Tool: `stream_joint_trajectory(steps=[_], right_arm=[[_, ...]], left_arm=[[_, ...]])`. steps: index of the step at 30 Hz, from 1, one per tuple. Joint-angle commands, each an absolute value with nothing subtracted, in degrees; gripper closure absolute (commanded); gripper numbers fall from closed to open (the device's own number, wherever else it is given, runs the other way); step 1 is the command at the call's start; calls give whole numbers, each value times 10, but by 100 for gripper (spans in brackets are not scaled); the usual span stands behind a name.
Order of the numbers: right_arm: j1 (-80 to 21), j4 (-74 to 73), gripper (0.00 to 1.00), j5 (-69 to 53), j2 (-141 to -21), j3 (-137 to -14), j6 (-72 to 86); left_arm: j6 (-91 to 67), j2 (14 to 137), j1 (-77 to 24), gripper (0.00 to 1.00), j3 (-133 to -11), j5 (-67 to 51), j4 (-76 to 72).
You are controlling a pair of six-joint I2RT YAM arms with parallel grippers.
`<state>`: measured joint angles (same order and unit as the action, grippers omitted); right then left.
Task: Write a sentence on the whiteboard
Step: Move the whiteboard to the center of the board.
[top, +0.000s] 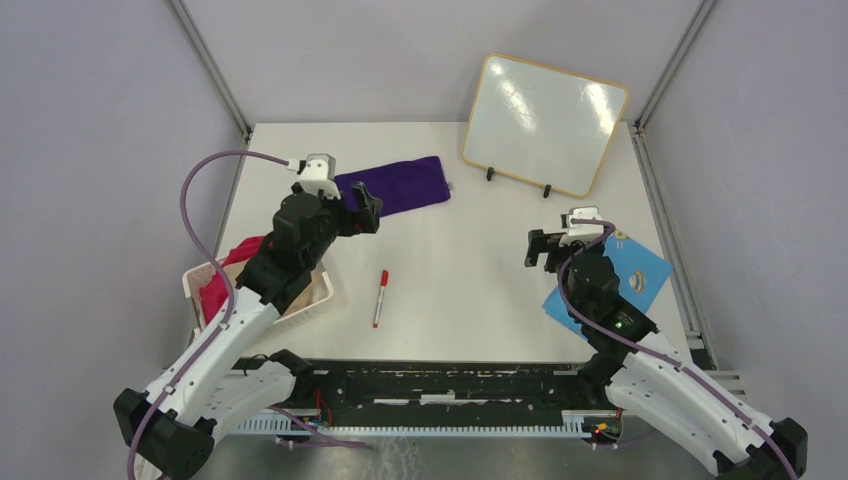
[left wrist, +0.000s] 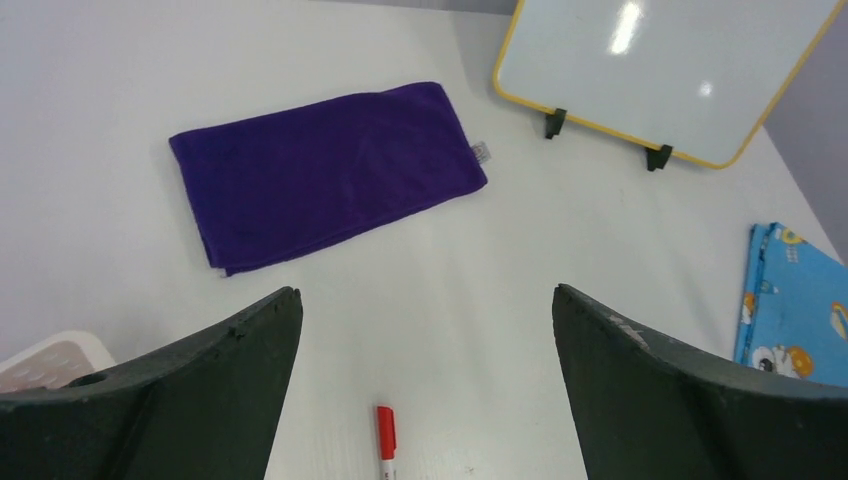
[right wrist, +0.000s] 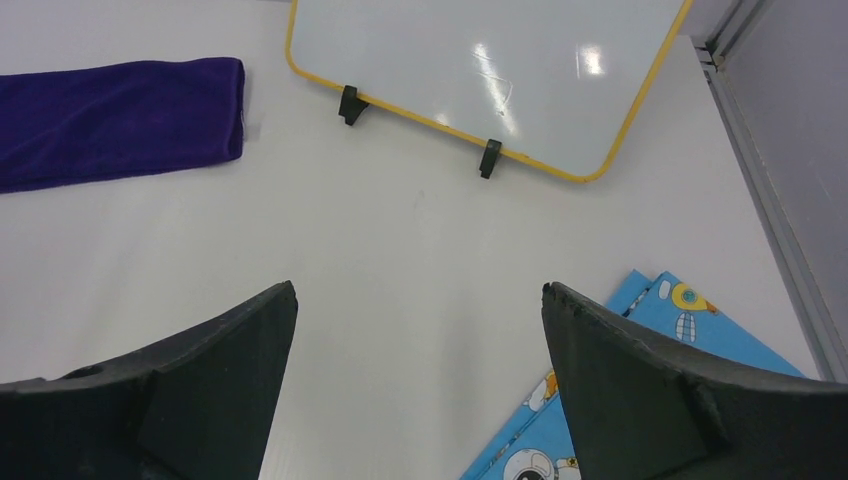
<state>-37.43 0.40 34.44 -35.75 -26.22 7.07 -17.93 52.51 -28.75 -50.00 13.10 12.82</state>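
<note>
1. White basket (top: 203,290), holding a red cloth (top: 217,285): far left of the whiteboard (top: 545,120) and well nearer the arm bases. Only the top view shows it whole. The left wrist view catches 1 corner, and the right wrist view does not take it in.

2. Left gripper (top: 368,212): fingers released and spread wide, grasping nothing, above the table (top: 460,300) left of the whiteboard.

3. Purple cloth (left wrist: 325,170): lying flat, left of the whiteboard and apart from it. The left wrist view shows most clearly a small white tag (left wrist: 482,151) on its edge nearest the whiteboard; the print is too small to read. The right wrist view shows 1 end of the cloth.

4. Red-capped marker (top: 380,298): lying loose on the table, well apart from the whiteboard, to its left and nearer the bases. It shows in the top and left wrist views only.

5. Whiteboard: at the far right of the table, propped on 2 black feet, yellow frame turned askew. All 3 views show a plain white face with glare.

6. Right gripper (right wrist: 418,290): fingers released, wide apart, grasping nothing, just in front of the whiteboard.

7. Blue cloth (right wrist: 640,400): flat, in front of the whiteboard's right end. The wrist views show cartoon prints; any lettering is illegible.
</note>
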Motion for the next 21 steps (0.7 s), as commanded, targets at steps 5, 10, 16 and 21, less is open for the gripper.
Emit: stream_joint_trajectory(steps=[5, 10, 16, 21], right_arm=[[-373, 85, 2, 280, -391, -277, 82], [-369, 44, 4, 326, -489, -348, 98], [-311, 62, 7, 306, -592, -370, 154], [-233, 85, 13, 279, -704, -384, 192]], left_arm=[[-127, 517, -290, 0, -512, 47, 59], [-166, 522, -290, 0, -488, 91, 50], [-186, 496, -290, 0, -484, 108, 51], [-215, 457, -293, 0, -473, 179, 67]])
